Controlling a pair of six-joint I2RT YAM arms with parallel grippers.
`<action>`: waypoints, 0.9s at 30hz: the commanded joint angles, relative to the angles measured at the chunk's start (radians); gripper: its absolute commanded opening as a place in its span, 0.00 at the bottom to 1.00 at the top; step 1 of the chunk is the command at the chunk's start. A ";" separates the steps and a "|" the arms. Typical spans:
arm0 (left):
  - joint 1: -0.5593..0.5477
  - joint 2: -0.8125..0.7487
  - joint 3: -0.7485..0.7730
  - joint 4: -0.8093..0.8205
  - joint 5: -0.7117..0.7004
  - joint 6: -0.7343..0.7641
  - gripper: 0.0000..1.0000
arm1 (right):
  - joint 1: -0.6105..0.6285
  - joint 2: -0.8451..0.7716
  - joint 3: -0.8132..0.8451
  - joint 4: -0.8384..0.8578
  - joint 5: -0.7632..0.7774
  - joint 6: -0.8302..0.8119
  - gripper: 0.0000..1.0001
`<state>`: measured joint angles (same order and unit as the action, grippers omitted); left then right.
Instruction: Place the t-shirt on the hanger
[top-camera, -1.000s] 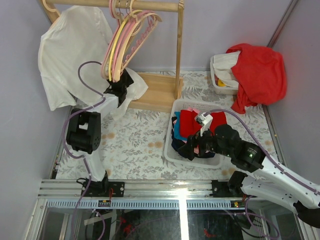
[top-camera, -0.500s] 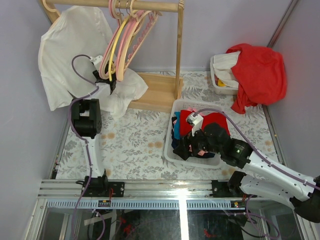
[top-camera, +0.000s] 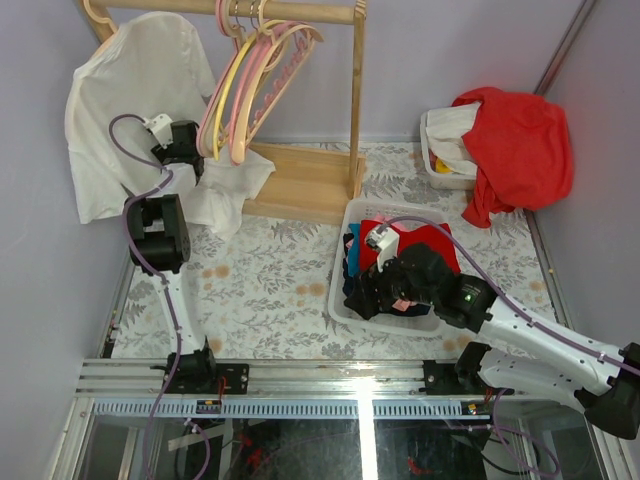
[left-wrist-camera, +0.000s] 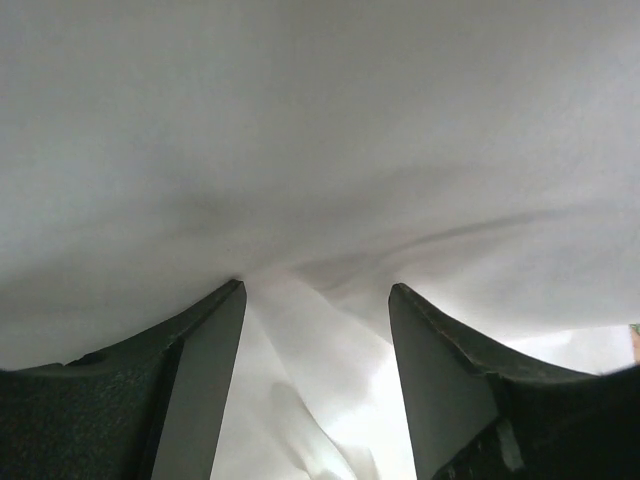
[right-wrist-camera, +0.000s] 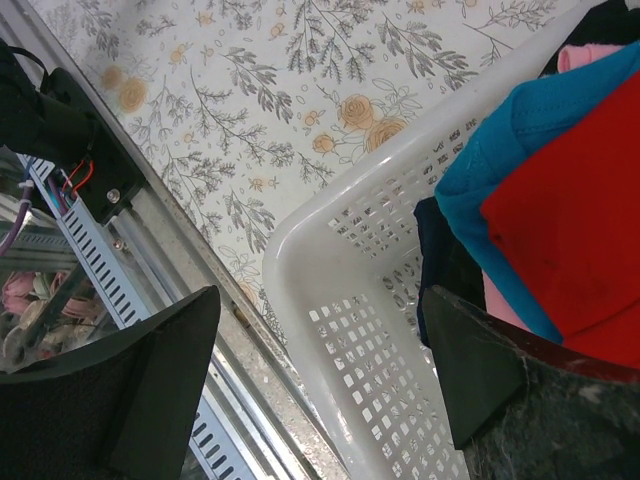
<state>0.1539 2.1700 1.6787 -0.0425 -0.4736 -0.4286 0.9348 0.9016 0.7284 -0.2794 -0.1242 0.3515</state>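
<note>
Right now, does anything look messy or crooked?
Yes. The t-shirt hangs lopsided at the rack's left end, its bottom crumpled in a heap. A red garment spills over the small bin at the back right.

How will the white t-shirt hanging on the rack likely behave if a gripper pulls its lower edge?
Probably floppy: the t-shirt drapes in soft folds and bunches at its lower end. Likely light, since its thin cloth creases easily where it meets the left gripper. Hanging from the top only, it may swing toward a pull rather than resist.

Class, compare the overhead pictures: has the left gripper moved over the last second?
Yes. The left gripper moved leftward, farther from the rack's upright post, against the t-shirt.
</note>
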 joint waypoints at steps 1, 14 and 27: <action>0.022 0.009 0.057 -0.002 -0.038 -0.028 0.59 | 0.000 0.000 0.070 0.011 -0.013 -0.030 0.90; 0.009 -0.110 -0.147 0.167 0.285 -0.212 0.59 | 0.000 -0.024 0.070 0.005 -0.025 -0.013 0.90; -0.120 -0.220 -0.306 0.211 0.236 -0.213 0.62 | -0.001 -0.137 0.060 -0.059 -0.039 0.007 0.89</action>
<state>0.0528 2.0132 1.4067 0.0837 -0.2085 -0.6441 0.9348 0.7952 0.7589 -0.3237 -0.1268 0.3466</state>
